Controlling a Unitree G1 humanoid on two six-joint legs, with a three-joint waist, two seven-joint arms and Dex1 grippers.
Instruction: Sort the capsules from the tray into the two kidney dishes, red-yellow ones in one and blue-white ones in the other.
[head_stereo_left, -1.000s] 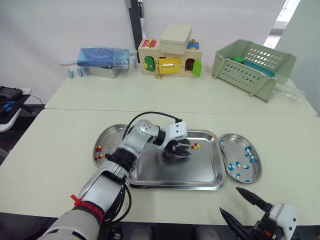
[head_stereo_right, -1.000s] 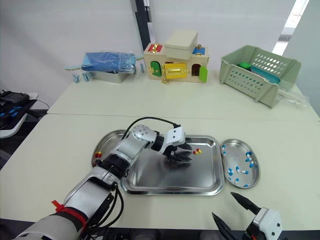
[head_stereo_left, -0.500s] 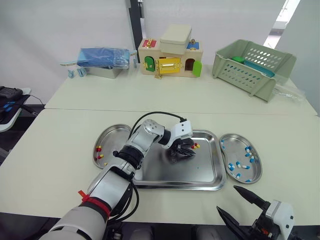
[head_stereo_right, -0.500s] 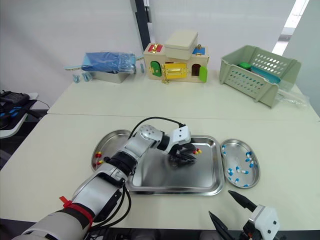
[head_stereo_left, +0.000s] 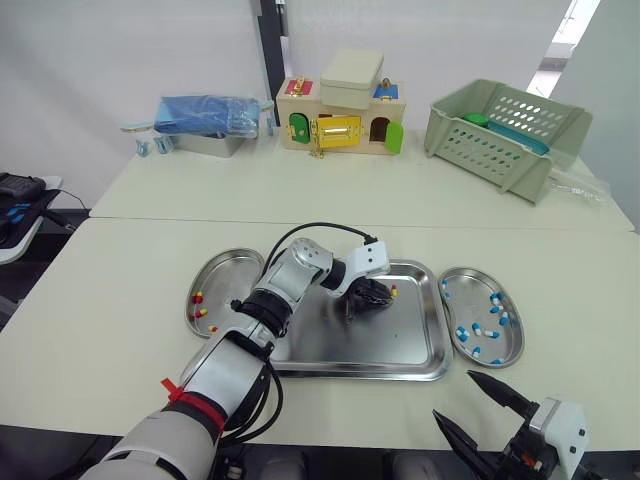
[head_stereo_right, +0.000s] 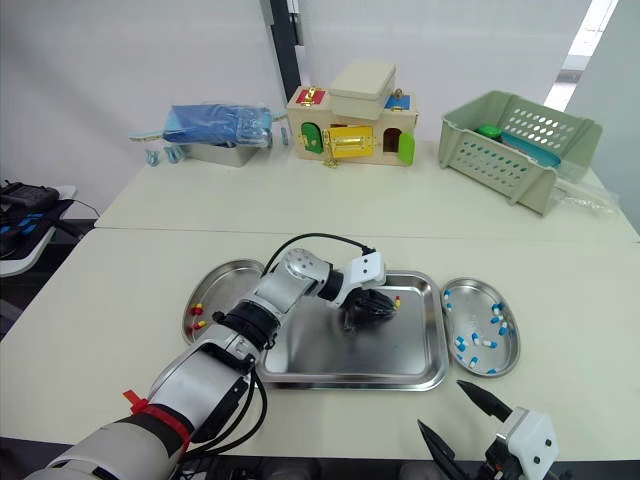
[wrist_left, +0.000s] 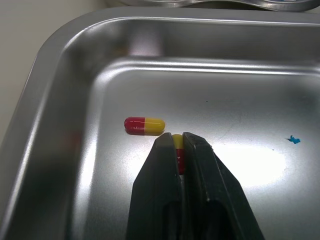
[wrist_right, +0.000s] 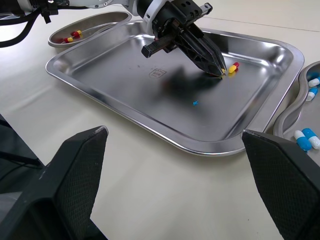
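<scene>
Black left gripper (wrist_right: 219, 70): we see it pinched shut on one red-yellow capsule (wrist_left: 178, 152), tips down at the tray floor near the far right corner.
Held capsule: it lies lengthwise between the two pads, yellow end poking past the tips, red end tucked further back.
Handling: we judge it very light, smooth and slippery, with a thin shell that could dent or squirt out. A gentle hold across its middle suits it best.
Second capsule (wrist_left: 144, 125): red-yellow too, loose on the steel just beside the fingertips and apart from them.
Tray (head_stereo_left: 437, 335): shiny metal, with a tiny blue fleck (wrist_left: 293, 140) on its floor.
Left kidney dish (head_stereo_left: 215, 262): against the tray's left edge, with a few red-yellow ones (head_stereo_left: 198, 297) in it.
Right kidney dish (head_stereo_left: 480, 268): against the tray's right edge, holding the blue-white capsules (head_stereo_left: 492, 305).
Right gripper (head_stereo_left: 453, 394): spread wide, holding nothing, low at the near table edge, well apart from the tray.
</scene>
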